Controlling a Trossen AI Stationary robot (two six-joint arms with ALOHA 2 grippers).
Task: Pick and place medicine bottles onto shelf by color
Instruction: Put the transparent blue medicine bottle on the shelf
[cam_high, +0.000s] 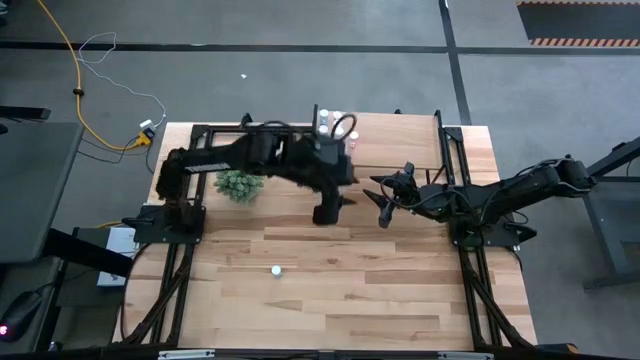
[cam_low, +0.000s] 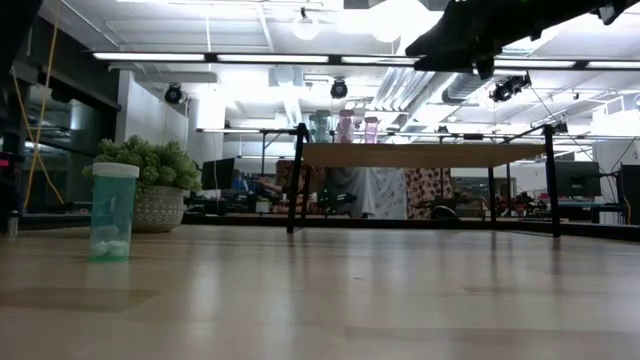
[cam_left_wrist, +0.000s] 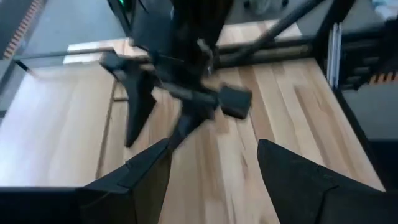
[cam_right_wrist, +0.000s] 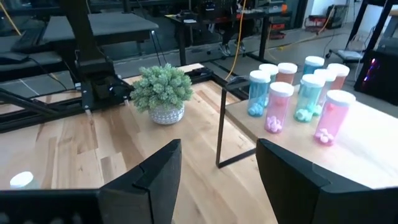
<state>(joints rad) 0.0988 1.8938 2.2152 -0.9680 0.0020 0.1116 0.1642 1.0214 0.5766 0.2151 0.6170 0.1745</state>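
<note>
We count one plant (cam_right_wrist: 161, 93) on the desk (cam_high: 400, 300), then nine bottles (cam_right_wrist: 278, 107) clustered on the shelf (cam_right_wrist: 373, 149): four bluish or teal, five pink, all white-capped. A tenth bottle (cam_high: 276, 269) stands alone on the desk, well apart from them. No label is readable. The left pincer (cam_high: 327, 213) and right pincer (cam_high: 386, 212) hang above mid-desk, both released, holding nothing.

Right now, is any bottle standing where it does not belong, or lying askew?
Yes, one. A teal bottle with a white cap stands alone on the table, upright, far from the nine bottles grouped on the shelf. Nothing looks spilled or tipped. Both arms hang above the table, holding nothing.
</note>
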